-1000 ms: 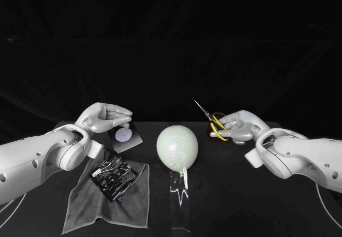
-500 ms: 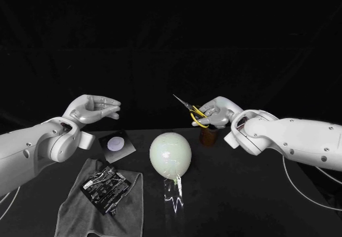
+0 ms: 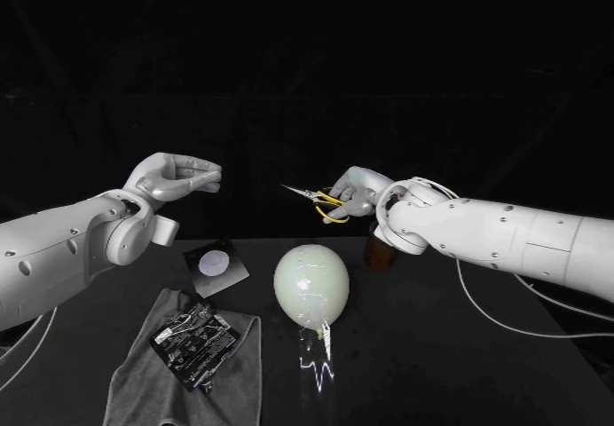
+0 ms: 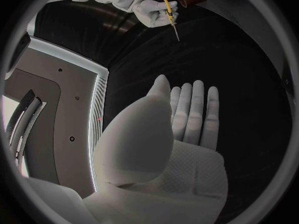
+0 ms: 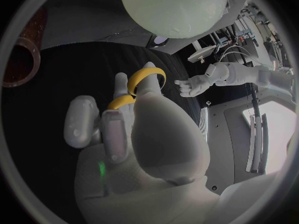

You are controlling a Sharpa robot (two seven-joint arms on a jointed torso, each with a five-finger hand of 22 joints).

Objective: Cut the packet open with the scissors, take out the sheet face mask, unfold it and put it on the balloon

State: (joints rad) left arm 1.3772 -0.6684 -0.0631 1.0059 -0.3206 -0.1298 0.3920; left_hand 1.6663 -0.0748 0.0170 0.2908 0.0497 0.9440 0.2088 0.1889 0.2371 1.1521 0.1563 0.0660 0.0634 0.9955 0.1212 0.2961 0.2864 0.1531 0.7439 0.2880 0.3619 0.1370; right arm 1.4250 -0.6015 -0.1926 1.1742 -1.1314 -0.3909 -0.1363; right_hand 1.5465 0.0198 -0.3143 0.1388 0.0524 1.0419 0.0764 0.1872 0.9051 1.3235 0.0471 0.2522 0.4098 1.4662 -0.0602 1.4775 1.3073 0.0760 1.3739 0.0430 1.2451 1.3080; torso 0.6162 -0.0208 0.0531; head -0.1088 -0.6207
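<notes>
Above the bench [image 3: 448, 355], the right hand [image 3: 356, 188] grasps the yellow-handled scissors [image 3: 315, 197], its fingers [image 5: 118, 129] through the loops. The blades lie together and point toward the left hand [image 3: 177, 176]. That hand hangs raised, its fingers [image 4: 198, 109] released and holding nothing. The packet [image 3: 199, 333] lies uncut on a grey cloth [image 3: 141, 382] near the bench's front, to the robot's left of the balloon [image 3: 313, 282]. The balloon stands between the arms, below and nearer the robot than the blade tips.

Probable hazards:
- A downward sweep of the scissors toward the packet could bring the tips against the balloon and burst it.
- The left hand, reaching across, could meet the blades.
- A flat, glossy packet on soft cloth may slide or drag the cloth when pinched.
- The right forearm, close to the brown tube [image 3: 380, 250], could topple it.
</notes>
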